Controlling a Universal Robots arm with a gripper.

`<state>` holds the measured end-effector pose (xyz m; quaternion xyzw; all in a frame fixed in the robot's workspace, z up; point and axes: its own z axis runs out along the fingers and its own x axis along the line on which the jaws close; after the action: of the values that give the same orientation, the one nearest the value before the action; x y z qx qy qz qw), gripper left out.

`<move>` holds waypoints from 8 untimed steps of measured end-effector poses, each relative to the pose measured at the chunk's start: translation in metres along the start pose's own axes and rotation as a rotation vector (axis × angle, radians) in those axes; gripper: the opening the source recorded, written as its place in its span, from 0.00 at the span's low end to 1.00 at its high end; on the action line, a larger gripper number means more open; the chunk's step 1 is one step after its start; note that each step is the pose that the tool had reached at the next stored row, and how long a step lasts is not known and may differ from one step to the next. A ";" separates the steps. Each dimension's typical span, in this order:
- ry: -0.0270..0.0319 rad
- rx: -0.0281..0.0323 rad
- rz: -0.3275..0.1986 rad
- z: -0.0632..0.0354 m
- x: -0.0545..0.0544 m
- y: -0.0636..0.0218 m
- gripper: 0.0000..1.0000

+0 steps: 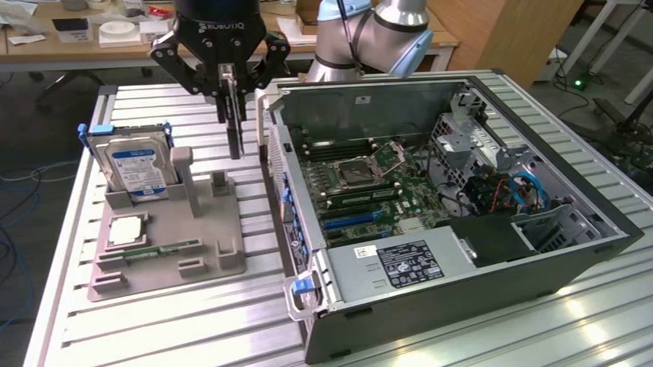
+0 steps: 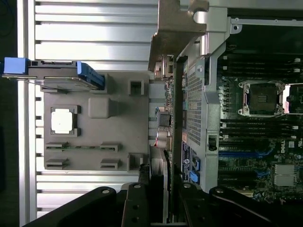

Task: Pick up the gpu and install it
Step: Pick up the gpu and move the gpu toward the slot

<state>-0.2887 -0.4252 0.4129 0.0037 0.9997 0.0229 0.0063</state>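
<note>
The gpu hangs edge-on and upright from my gripper, which is shut on its upper end. It is in the air between the grey parts holder and the side wall of the open computer case, above the table. In the wrist view the gpu is a thin dark board edge running away from my gripper. Its silver end bracket is at the far end, beside the case's perforated rear wall. The motherboard lies inside the case.
The grey parts holder carries an upright hard drive with blue clips, a processor chip and a memory stick. Inside the case are a power supply and drive cage. Desks stand behind.
</note>
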 end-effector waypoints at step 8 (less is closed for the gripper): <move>0.0001 0.0001 0.000 0.0001 -0.012 0.0001 0.28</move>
<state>-0.2769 -0.4253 0.4130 0.0037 0.9997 0.0229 0.0062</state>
